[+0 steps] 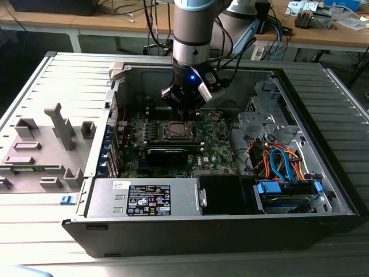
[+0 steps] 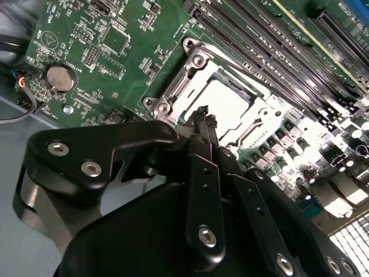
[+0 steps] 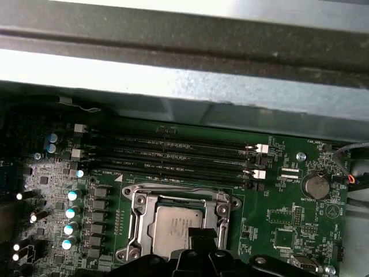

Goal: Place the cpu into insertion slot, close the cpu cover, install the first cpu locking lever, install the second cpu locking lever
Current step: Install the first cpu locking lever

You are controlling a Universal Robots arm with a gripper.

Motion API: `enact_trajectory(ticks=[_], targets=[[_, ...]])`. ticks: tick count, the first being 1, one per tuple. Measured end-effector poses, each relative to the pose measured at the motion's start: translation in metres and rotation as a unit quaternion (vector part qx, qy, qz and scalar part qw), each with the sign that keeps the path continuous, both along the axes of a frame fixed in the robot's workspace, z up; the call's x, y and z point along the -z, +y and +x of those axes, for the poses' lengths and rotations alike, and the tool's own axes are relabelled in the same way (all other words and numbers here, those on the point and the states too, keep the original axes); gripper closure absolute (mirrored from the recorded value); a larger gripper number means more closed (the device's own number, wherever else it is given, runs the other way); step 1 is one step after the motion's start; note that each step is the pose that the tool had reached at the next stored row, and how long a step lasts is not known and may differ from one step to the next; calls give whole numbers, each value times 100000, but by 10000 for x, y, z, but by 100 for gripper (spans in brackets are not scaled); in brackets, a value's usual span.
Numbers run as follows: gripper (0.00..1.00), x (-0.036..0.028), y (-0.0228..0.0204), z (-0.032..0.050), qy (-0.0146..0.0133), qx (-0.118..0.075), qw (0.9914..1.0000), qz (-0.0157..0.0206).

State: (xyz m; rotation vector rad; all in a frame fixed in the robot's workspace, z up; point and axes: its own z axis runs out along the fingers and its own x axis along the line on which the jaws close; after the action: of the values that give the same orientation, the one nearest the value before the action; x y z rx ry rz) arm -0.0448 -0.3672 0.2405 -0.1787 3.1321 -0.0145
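Observation:
The cpu point(image 2: 228, 104) point(image 3: 173, 222), a silver-grey square, lies flat inside the insertion slot point(image 1: 177, 130) on the green motherboard. Around it the cpu cover point(image 2: 173, 86) point(image 3: 140, 214), a silvery frame with a square window, lies down flat. A thin metal lever point(image 2: 230, 62) runs along the frame's side nearest the memory slots. My black gripper point(image 2: 202, 113) point(image 3: 199, 233) hangs just above the edge of the cpu. Its fingers are shut together with nothing between them. In the exterior view the gripper point(image 1: 183, 107) stands over the socket, inside the open computer case.
Long black memory slots point(image 3: 173, 153) run beside the socket, and a coin battery point(image 3: 316, 186) sits on the board. A black card point(image 1: 167, 153), a power supply point(image 1: 144, 199), a cable bundle point(image 1: 277, 161) and the case walls point(image 1: 202, 78) surround the board. A grey fixture point(image 1: 46, 144) stands outside.

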Motion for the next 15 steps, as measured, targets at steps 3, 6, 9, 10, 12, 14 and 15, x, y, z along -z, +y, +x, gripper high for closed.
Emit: enact_trajectory(ticks=[3,6,9,10,12,14,15], targets=[[89,-36,0,0,0,0,100000,-1],[89,-73,0,1,6,0,100000,0],[89,-105,0,1,9,1,100000,1],[89,-115,0,1,6,2,100000,3],[89,-134,0,1,8,2,100000,2],[89,-141,1,1,-1,3,100000,17],[89,-142,0,1,3,0,100000,8]])
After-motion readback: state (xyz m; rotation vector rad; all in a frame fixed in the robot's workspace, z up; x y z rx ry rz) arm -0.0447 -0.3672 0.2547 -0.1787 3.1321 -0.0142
